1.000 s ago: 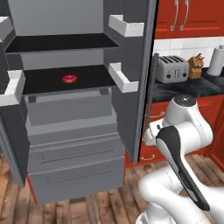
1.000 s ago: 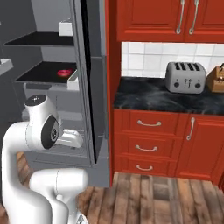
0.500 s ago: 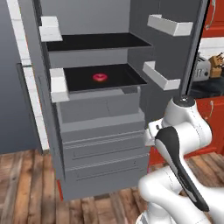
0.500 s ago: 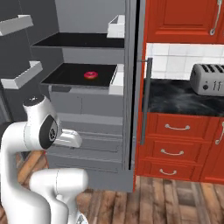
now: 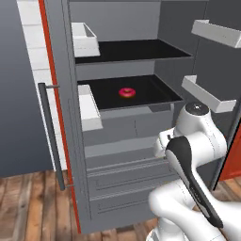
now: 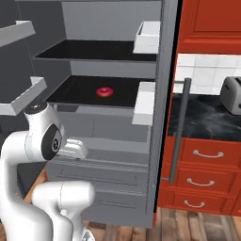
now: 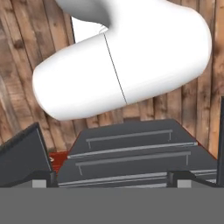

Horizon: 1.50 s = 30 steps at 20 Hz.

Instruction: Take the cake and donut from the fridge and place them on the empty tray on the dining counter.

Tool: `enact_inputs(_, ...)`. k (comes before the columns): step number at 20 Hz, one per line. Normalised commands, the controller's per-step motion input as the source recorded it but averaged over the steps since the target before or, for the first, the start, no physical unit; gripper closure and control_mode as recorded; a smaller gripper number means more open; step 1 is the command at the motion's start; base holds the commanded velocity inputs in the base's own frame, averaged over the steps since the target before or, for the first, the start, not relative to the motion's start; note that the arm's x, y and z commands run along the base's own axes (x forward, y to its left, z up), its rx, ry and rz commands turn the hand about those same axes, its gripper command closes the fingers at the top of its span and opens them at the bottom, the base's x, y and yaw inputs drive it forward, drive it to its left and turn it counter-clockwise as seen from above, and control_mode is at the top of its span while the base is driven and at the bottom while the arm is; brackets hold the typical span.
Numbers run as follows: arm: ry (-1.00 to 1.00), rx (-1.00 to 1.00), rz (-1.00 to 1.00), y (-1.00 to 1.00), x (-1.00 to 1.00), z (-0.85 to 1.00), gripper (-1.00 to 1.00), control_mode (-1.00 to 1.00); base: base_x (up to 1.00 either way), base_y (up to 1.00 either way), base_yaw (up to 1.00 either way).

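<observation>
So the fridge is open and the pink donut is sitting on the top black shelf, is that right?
Not quite. The fridge is open, but the donut sits on the lower of the two black shelves, not the top one. The left base view shows it, and the right base view shows the same.

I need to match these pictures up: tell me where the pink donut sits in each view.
Left base view: donut, centre, on the fridge's lower black shelf.
Right base view: donut, left of centre, same shelf.
Hand view: not in it.
Shared landmark: that lower black shelf.
</observation>
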Motion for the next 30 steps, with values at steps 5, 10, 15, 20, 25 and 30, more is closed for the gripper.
enact_inputs(5,0.0,0.0,0.0,0.0,0.0,0.0,-1.0,1.0,0.46,0.0,0.0)
enact_inputs(10,0.0,0.0,0.0,0.0,0.0,0.0,-1.0,1.0,0.41,0.17,-0.05)
enact_inputs(15,0.0,0.0,0.0,0.0,0.0,0.0,-1.0,1.0,0.32,0.25,-0.09)
enact_inputs(20,0.0,0.0,0.0,0.0,0.0,0.0,-1.0,1.0,0.17,0.31,-0.14)
enact_inputs(25,0.0,0.0,0.0,0.0,0.0,0.0,-1.0,1.0,0.26,0.38,-0.16)
enact_inputs(30,0.0,0.0,0.0,0.0,0.0,0.0,-1.0,1.0,0.36,0.32,-0.15)
